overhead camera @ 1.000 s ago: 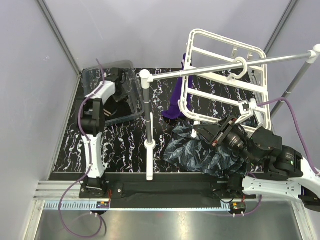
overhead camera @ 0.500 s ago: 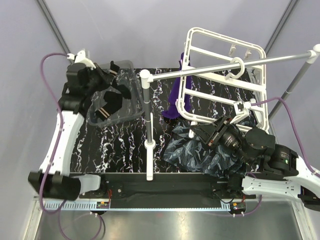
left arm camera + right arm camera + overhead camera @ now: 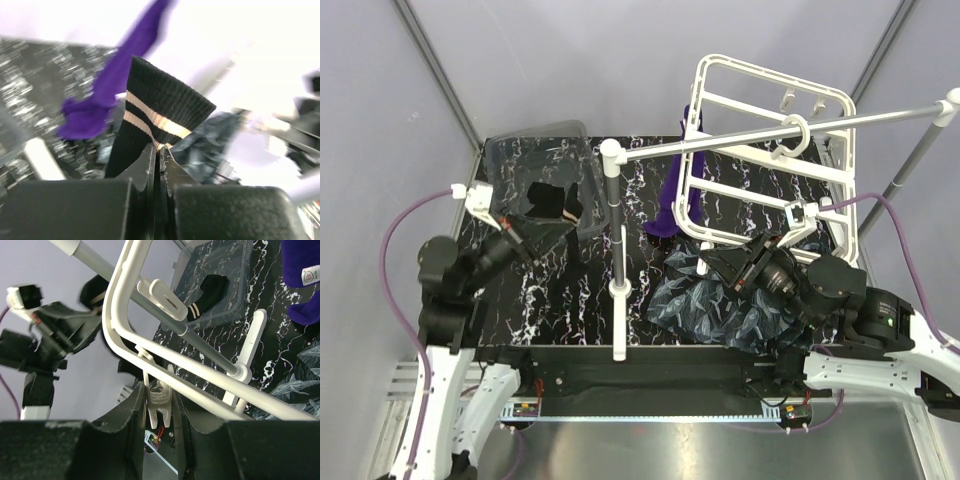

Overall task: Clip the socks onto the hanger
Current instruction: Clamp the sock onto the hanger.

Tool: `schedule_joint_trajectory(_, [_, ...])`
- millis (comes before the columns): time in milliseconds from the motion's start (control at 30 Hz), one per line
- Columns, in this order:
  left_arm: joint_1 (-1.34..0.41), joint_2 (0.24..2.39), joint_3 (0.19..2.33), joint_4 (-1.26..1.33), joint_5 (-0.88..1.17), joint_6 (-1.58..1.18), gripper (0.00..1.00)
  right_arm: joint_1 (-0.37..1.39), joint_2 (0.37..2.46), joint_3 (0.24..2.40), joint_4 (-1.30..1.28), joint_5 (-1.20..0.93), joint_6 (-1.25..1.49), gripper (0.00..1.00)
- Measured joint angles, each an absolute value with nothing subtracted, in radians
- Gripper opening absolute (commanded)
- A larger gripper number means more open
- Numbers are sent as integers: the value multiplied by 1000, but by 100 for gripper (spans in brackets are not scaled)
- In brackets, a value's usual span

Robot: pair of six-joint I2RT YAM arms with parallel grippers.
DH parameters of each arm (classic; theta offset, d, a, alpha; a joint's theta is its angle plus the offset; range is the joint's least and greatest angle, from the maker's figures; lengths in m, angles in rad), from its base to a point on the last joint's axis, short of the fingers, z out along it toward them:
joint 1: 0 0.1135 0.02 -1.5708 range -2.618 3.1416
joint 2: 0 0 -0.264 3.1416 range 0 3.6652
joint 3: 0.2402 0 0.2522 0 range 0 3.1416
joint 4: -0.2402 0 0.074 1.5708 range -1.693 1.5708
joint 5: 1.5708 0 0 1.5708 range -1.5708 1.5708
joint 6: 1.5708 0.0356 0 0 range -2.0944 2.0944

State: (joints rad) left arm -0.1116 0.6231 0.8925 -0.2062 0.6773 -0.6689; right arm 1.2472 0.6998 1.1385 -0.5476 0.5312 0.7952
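My left gripper (image 3: 523,238) sits just in front of the clear bin and is shut on a black sock with cream stripes (image 3: 160,110); the jaws (image 3: 159,150) pinch its cuff. My right gripper (image 3: 715,262) is shut on a small white clip (image 3: 160,399) that dangles from the near-left bar of the white hanger (image 3: 770,150), whose frame (image 3: 120,305) crosses the right wrist view. A purple sock (image 3: 675,200) hangs from the hanger's left side and also shows in the left wrist view (image 3: 110,90).
A clear bin (image 3: 510,160) at the back left holds another black striped sock (image 3: 550,200). A grey rod (image 3: 740,140) on white posts (image 3: 618,290) carries the hanger's hook. A dark leaf-patterned cloth (image 3: 720,300) lies under the right arm.
My left arm has swung out of the bin and down toward the near left, carrying the black sock. My right gripper has stayed on the clip with hardly any movement.
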Motion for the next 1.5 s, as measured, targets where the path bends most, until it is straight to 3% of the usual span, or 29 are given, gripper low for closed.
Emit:
schedule_joint_trajectory(267, [-289, 432, 827, -156, 646, -758, 0, 1247, 749, 1142, -535, 533, 789, 0])
schedule_joint_trajectory(500, [-587, 553, 838, -225, 429, -721, 0, 1247, 789, 1155, -520, 534, 791, 0])
schedule_joint_trajectory(800, [-1177, 738, 873, -264, -154, -647, 0, 1247, 778, 1156, -521, 543, 801, 0])
schedule_joint_trajectory(933, [-1343, 879, 972, -334, -433, -662, 0, 1247, 771, 1160, -522, 551, 801, 0])
schedule_joint_trajectory(1167, [-1426, 1011, 1072, -385, -651, -693, 0, 1247, 764, 1168, -527, 566, 801, 0])
schedule_joint_trajectory(1500, [-1436, 1038, 1126, -403, -692, -701, 0, 1247, 781, 1169, -528, 582, 797, 0])
